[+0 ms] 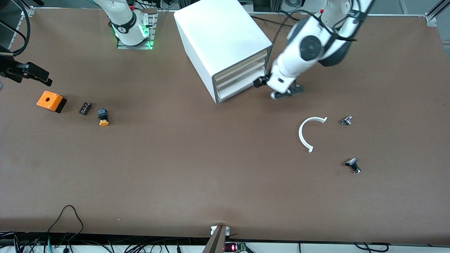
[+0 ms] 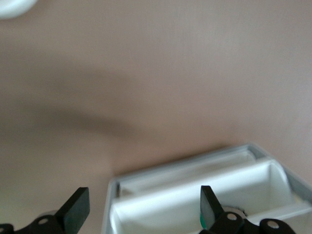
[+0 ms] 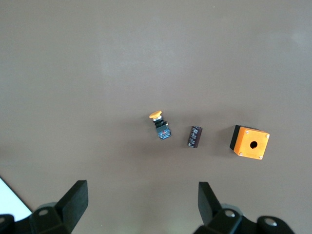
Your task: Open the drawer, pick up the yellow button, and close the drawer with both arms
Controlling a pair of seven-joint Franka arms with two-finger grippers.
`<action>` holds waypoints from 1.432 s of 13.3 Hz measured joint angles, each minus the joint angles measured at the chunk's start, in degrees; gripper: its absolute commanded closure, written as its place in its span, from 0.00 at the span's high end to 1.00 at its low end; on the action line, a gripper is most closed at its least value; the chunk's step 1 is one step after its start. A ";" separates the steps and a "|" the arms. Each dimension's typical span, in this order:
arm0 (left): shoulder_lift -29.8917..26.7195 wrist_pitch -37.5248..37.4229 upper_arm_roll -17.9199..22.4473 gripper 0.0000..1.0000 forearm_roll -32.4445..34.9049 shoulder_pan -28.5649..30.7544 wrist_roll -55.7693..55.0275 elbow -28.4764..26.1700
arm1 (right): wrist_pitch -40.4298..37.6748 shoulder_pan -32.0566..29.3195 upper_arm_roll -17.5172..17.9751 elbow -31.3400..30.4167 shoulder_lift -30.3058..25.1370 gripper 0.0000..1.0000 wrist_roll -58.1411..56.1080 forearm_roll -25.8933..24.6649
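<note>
The white cabinet (image 1: 221, 38) stands toward the robots' edge of the table, and its uppermost drawer (image 1: 242, 64) is shut. My left gripper (image 1: 270, 89) hangs open in front of the drawers, at the corner toward the left arm's end. In the left wrist view the drawer fronts (image 2: 195, 195) lie between the open left gripper's (image 2: 144, 197) fingers without touching them. The button (image 1: 103, 117), with an orange cap and black body, lies on the table toward the right arm's end. My right gripper (image 1: 37, 74) hovers open above that area, and the button (image 3: 160, 126) lies below the right gripper (image 3: 142, 190).
An orange square box with a hole (image 1: 51, 101) and a small black block (image 1: 85, 108) lie beside the button. A white curved strip (image 1: 309, 133) and two small black-and-silver buttons (image 1: 347, 120) (image 1: 353, 165) lie toward the left arm's end.
</note>
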 measured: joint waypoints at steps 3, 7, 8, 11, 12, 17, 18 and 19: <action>-0.56 -1.97 8.73 1.00 0.00 0.83 12.76 3.46 | -0.04 0.02 0.49 -0.01 0.09 1.00 -0.01 0.01; -2.75 -11.82 19.18 1.00 2.00 1.13 27.55 10.48 | -0.07 0.01 0.50 -0.04 1.13 1.00 -0.10 0.01; -3.42 -14.50 21.19 1.00 4.50 1.22 30.32 12.62 | -0.07 0.01 0.50 -0.04 1.31 1.00 -0.11 0.01; -5.46 -21.94 24.48 1.00 9.50 1.19 35.30 17.74 | -0.06 0.01 0.50 -0.03 1.43 1.00 -0.12 0.01; -6.36 -23.11 25.33 1.00 10.74 0.94 36.48 18.52 | -0.06 0.01 0.50 -0.03 1.43 1.00 -0.12 0.01; -10.23 -25.43 34.24 1.00 12.54 -6.73 38.01 18.92 | 0.01 -0.04 0.45 -0.02 1.44 1.00 -0.12 0.01; -10.33 -25.54 34.65 1.00 12.55 -7.00 38.01 18.92 | 0.01 -0.05 0.43 -0.02 1.50 1.00 -0.12 0.01; -10.31 -25.59 34.67 1.00 12.55 -7.01 38.01 18.90 | 0.01 -0.05 0.43 -0.02 1.56 1.00 -0.12 0.01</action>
